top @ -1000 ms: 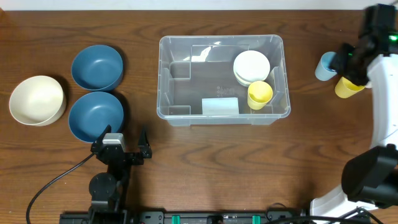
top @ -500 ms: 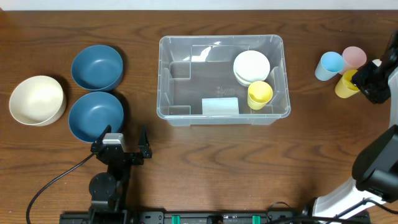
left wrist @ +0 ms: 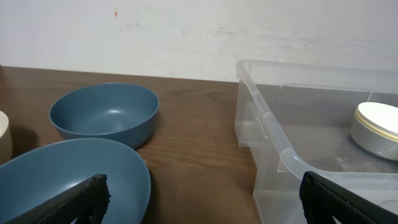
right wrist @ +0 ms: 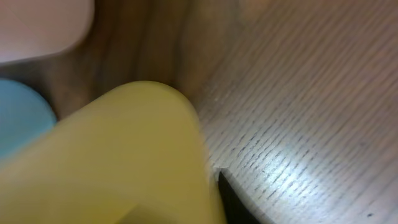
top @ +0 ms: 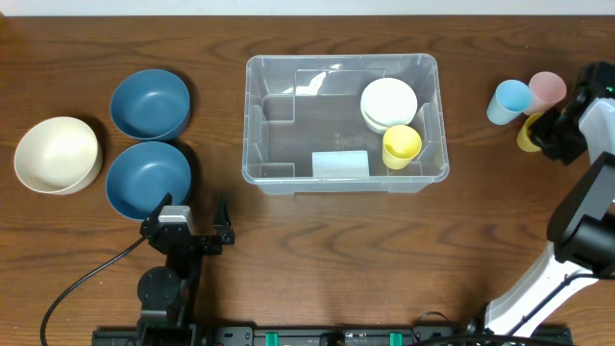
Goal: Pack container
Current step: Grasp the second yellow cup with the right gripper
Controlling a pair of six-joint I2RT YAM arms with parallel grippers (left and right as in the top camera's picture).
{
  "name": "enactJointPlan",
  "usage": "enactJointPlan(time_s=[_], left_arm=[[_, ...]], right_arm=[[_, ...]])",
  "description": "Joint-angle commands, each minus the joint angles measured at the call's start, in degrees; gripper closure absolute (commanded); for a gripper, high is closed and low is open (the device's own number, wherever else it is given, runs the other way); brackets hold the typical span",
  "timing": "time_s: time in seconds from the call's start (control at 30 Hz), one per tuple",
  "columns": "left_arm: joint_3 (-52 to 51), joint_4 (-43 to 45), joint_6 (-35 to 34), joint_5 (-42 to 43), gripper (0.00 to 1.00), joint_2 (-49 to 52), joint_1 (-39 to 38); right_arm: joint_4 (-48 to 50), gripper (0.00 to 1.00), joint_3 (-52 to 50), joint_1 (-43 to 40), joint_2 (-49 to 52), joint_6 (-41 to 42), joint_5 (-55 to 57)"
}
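A dark wooden surface (top: 317, 250) met a white wall (left wrist: 186, 31). The clear container (top: 252, 125) held a round lidded tub and a cup (top: 402, 146). The left end effector (top: 192, 213) gaped empty; the right end effector (top: 550, 133) had an unreadable grip.

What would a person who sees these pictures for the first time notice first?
The large clear plastic rectangular container in the middle of the brown wooden table stands out, holding a round white lidded tub and a yellow plastic cup at its right end. Left of it stand two round blue bowls and a cream bowl; at the far right, the right gripper is at a second yellow cup.
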Motion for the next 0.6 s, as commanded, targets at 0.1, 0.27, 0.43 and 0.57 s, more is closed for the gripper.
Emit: enactJointPlan(time_s=[0.1,0.27,0.43,0.57], left_arm=[[-0.92,-2.27,0.96,-1.11,0.02,-0.04,0.28],[-0.92,-2.29,0.96,-1.11,0.02,-0.04,0.28],[-0.92,-2.27,0.96,-1.11,0.02,-0.04,0.28],[-0.92,-2.27,0.96,-1.11,0.02,-0.04,0.28]], right_arm=[[-1.16,0.99,-0.13,-0.28,-0.57,1.01,0.09],[-3.96,0.99,-0.13,0.07,-5.01,1.22,0.09],[-7.08,0.99,-0.13,0.96,-14.29,1.16,-1.64],[-8.33,0.99,-0.13,2.54,-23.78,0.04,-7.04]])
